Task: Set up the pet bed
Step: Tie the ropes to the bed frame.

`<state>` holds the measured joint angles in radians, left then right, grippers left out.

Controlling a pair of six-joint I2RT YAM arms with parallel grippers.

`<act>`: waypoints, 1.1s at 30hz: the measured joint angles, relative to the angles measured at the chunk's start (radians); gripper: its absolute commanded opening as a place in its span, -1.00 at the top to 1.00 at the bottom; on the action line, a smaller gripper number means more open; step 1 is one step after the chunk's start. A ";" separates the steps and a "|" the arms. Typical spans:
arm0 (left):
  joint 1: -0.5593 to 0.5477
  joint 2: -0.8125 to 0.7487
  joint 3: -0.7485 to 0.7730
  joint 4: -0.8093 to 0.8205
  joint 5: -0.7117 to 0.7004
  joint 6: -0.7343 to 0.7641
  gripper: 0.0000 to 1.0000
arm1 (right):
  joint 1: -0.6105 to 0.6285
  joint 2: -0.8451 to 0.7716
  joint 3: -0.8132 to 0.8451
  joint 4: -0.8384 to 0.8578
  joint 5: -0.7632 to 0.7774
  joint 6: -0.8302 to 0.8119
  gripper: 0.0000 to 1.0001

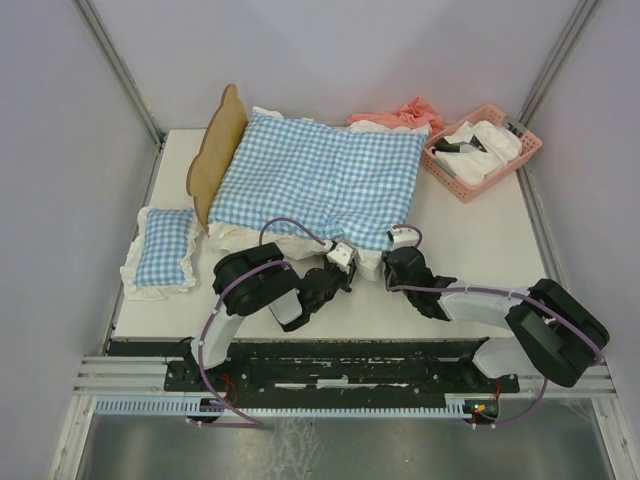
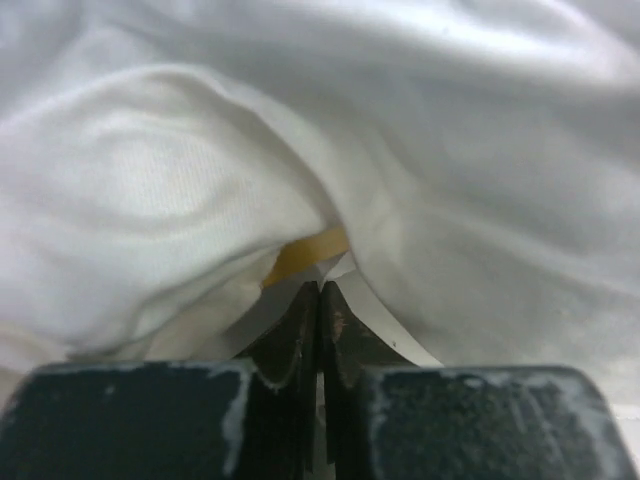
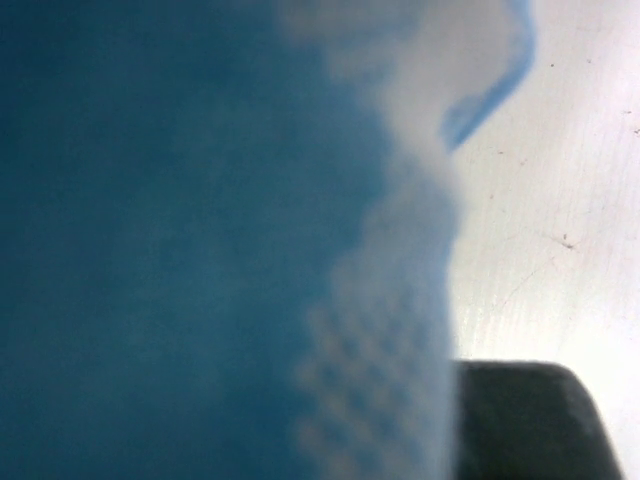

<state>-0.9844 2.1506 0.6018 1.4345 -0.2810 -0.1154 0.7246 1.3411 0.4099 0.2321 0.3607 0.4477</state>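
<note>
pet bed under cushion, jaws at nr hem

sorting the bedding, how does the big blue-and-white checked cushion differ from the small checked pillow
The big blue-and-white checked cushion is far larger than the small checked pillow. The cushion lies spread out to the right of the wavy wooden headboard; the pillow lies on the white table, left of the headboard. Both share the check and a white frill.

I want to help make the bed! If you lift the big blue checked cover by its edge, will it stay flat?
Probably not: the checked cover sags softly over the bed, so it would likely droop. Its frill bunches in folds, suggesting thin, light cloth.
</note>
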 measured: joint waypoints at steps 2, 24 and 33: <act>0.000 0.000 -0.001 -0.001 -0.010 -0.002 0.95 | 0.000 0.023 0.013 -0.003 0.001 -0.003 0.63; 0.000 -0.001 -0.001 -0.005 -0.032 -0.029 0.95 | 0.004 0.006 0.063 -0.121 0.029 0.035 0.56; 0.000 -0.001 -0.001 -0.006 -0.032 -0.029 0.95 | 0.004 -0.021 0.063 -0.152 -0.006 0.098 0.21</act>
<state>-0.9844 2.1494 0.6010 1.4281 -0.3134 -0.1448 0.7284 1.3201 0.4725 0.0803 0.3550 0.5457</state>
